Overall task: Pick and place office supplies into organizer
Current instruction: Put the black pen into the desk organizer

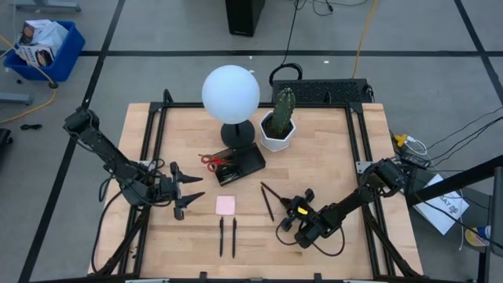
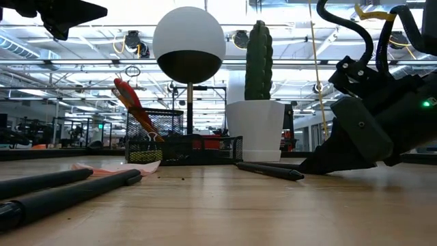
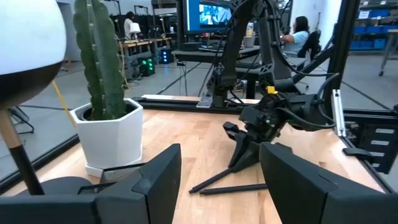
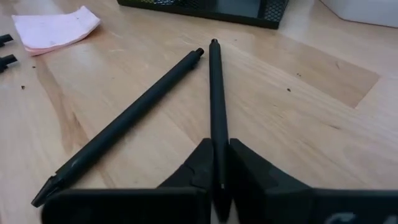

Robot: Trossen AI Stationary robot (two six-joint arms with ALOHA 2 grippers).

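Nearest the front edge of the wooden counter (image 1: pixel 330 157), two slim black pens (image 1: pixel 227 237) lie side by side, roughly parallel, just in front of the pink sticky-note pad (image 1: pixel 225 204), which lies flat on the bare wood. To the right of these, the right hand (image 1: pixel 288 223) is down at the counter surface with its fingers (image 4: pixel 200 163) pressed together on one black pen (image 4: pixel 215 99); the right wrist view shows that pen running out from between the fingertips, its far end close to the tip of a second black pen (image 4: pixel 121 129) that lies angled beside it, the two forming a narrow V. On the opposite side of the counter, level with the pad, the left hand (image 1: pixel 187 196) hangs with its fingers (image 3: pixel 155 180) apart and nothing between them, pointing toward the middle of the counter. Farther back sits the small black mesh organizer (image 1: pixel 240 163), with the red-handled scissors (image 1: pixel 211 160) leaning out of its left end, handles up, as the low view shows. Just behind the organizer stands the lamp (image 1: pixel 230 94), its white globe over a dark round base, and beside it to the right a green cactus in a white hexagonal pot (image 1: pixel 277 134). Beyond the counter, the left wrist view shows a person seated at a lit screen in the room.
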